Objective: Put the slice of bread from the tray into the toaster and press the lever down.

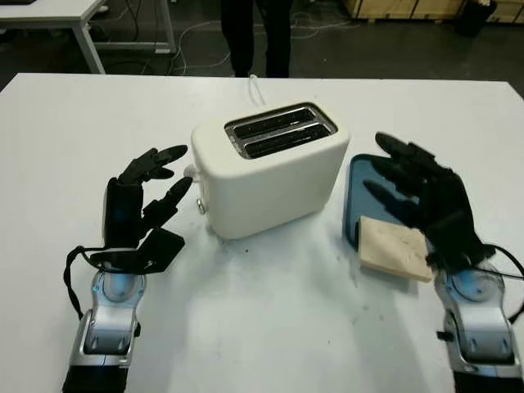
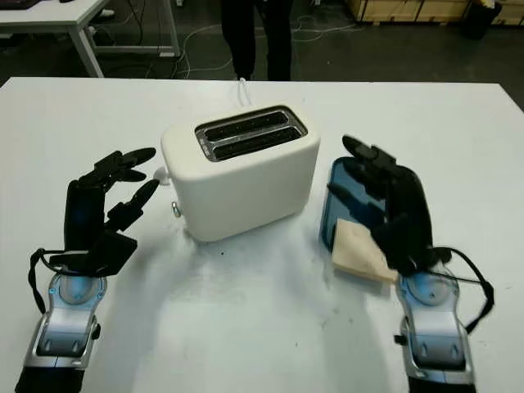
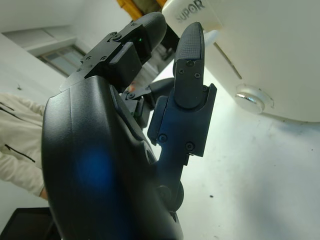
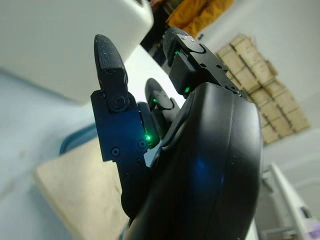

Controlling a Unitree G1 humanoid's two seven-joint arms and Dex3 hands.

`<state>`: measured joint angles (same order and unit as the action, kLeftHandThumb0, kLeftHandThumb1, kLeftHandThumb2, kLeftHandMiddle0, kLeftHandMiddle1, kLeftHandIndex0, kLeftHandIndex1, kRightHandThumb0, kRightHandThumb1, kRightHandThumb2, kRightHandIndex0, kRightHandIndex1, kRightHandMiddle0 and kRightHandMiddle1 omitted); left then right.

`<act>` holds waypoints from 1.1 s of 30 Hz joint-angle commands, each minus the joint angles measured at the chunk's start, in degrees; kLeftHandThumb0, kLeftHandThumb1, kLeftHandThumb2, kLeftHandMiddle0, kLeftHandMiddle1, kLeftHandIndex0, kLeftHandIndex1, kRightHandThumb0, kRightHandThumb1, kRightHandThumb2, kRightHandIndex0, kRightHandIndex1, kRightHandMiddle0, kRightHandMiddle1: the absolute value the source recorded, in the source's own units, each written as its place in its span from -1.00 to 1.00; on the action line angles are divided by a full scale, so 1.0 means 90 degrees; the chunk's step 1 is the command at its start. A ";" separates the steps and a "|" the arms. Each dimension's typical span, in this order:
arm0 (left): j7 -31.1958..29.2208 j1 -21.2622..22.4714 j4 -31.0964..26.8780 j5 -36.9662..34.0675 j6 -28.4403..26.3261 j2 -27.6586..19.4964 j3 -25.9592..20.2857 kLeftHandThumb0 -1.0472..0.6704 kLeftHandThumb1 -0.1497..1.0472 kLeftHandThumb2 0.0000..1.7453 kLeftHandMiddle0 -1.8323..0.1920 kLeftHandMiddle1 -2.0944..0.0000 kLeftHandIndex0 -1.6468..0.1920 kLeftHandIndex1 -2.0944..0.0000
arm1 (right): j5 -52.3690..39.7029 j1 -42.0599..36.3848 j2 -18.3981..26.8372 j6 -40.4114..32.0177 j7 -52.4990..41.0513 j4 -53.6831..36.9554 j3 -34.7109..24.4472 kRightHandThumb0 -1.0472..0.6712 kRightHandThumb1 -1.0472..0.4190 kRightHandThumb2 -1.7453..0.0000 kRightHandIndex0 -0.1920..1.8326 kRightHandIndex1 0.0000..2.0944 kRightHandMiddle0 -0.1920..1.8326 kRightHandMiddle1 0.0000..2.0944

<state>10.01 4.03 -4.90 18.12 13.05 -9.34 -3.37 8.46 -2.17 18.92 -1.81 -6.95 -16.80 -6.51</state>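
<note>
A cream two-slot toaster (image 1: 270,168) stands at the table's middle, its lever (image 1: 190,172) and a round knob (image 3: 254,97) on the end facing my left hand. A pale slice of bread (image 1: 396,247) lies on the near part of a blue tray (image 1: 359,184), right of the toaster, overhanging the tray's front edge. My right hand (image 1: 417,184) hovers open over the tray, just beyond and right of the bread (image 4: 82,195). My left hand (image 1: 151,192) is open, left of the toaster, close to the lever and holding nothing.
The white table (image 1: 262,327) has free room in front of the toaster and at both sides. A white cord (image 1: 257,88) runs back from the toaster. A person's dark legs (image 1: 255,37) stand beyond the far edge. Another table (image 1: 78,24) stands at the back left.
</note>
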 commanded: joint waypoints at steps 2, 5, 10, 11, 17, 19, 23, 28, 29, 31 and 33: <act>0.0025 0.0002 0.0006 -0.0011 0.0037 -0.0003 0.0001 -0.44 0.79 -0.67 0.42 -0.19 0.02 0.72 | 0.0469 -0.0400 0.0215 0.0305 -0.0026 -0.0286 0.0150 -0.42 -0.81 0.99 -0.23 -1.00 -0.29 -1.00; 0.0027 -0.0003 0.0008 0.0026 0.0024 -0.0036 -0.0008 -0.45 0.79 -0.67 0.42 -0.19 0.02 0.71 | 0.1106 -0.0723 0.0388 0.0363 0.0022 -0.0547 0.0278 -0.41 -0.80 1.00 -0.26 -1.00 -0.32 -1.00; -0.0007 -0.0005 0.0019 0.0027 0.0036 -0.0089 -0.0018 -0.45 0.79 -0.66 0.42 -0.19 0.03 0.71 | 0.1924 -0.1156 0.0762 0.0277 -0.0177 -0.0857 0.0415 -0.48 -0.82 0.99 -0.41 -1.00 -0.47 -1.00; -0.0023 -0.0005 0.0017 0.0009 0.0024 -0.0090 -0.0018 -0.44 0.79 -0.66 0.42 -0.19 0.03 0.71 | 0.2018 -0.1195 0.0803 0.0284 -0.0183 -0.0853 0.0423 -0.49 -0.81 0.99 -0.44 -1.00 -0.49 -1.00; 0.0006 0.0035 0.0048 0.0056 0.0035 -0.0096 -0.0005 -0.43 0.79 -0.67 0.41 -0.17 0.03 0.70 | 0.2799 -0.1175 0.1181 0.0220 -0.0325 -0.0773 0.0545 -0.55 -0.79 1.00 -0.57 -1.00 -0.61 -1.00; -0.0008 0.0034 0.0027 0.0041 0.0024 -0.0101 -0.0013 -0.43 0.79 -0.67 0.41 -0.17 0.03 0.70 | 0.3138 -0.1162 0.1312 0.0161 -0.0412 -0.0827 0.0600 -0.58 -0.78 1.00 -0.62 -1.00 -0.65 -1.00; -0.0012 0.0034 0.0035 0.0011 0.0053 -0.0116 -0.0036 -0.43 0.79 -0.67 0.42 -0.19 0.03 0.69 | 0.3645 -0.1228 0.1448 0.0144 -0.0526 -0.0990 0.0628 -0.61 -0.74 1.00 -0.68 -1.00 -0.69 -1.00; -0.0040 0.0012 -0.0008 0.0020 -0.0012 -0.0136 -0.0031 -0.44 0.79 -0.66 0.42 -0.19 0.04 0.69 | 0.4390 -0.1358 0.1395 -0.0010 -0.0549 -0.1125 0.0738 -0.61 -0.71 1.00 -0.72 -1.00 -0.70 -1.00; -0.0042 0.0013 -0.0015 0.0009 -0.0011 -0.0132 -0.0027 -0.44 0.79 -0.66 0.42 -0.19 0.04 0.69 | 0.4483 -0.1367 0.1375 -0.0022 -0.0531 -0.1107 0.0761 -0.60 -0.71 1.00 -0.72 -1.00 -0.70 -1.00; -0.0037 0.0019 -0.0028 0.0004 -0.0015 -0.0118 -0.0016 -0.43 0.79 -0.66 0.41 -0.19 0.04 0.68 | 0.4608 -0.1377 0.1347 -0.0063 -0.0545 -0.1082 0.0808 -0.59 -0.71 1.00 -0.73 -1.00 -0.70 -1.00; -0.0044 0.0022 -0.0030 -0.0005 -0.0007 -0.0113 -0.0009 -0.44 0.79 -0.66 0.41 -0.20 0.04 0.68 | 0.4747 -0.1397 0.1344 -0.0124 -0.0602 -0.1079 0.0856 -0.59 -0.72 1.00 -0.75 -1.00 -0.70 -1.00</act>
<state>9.88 4.06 -4.90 18.24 13.04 -10.08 -3.45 50.24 -14.28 31.33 -2.04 -11.94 -26.41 0.80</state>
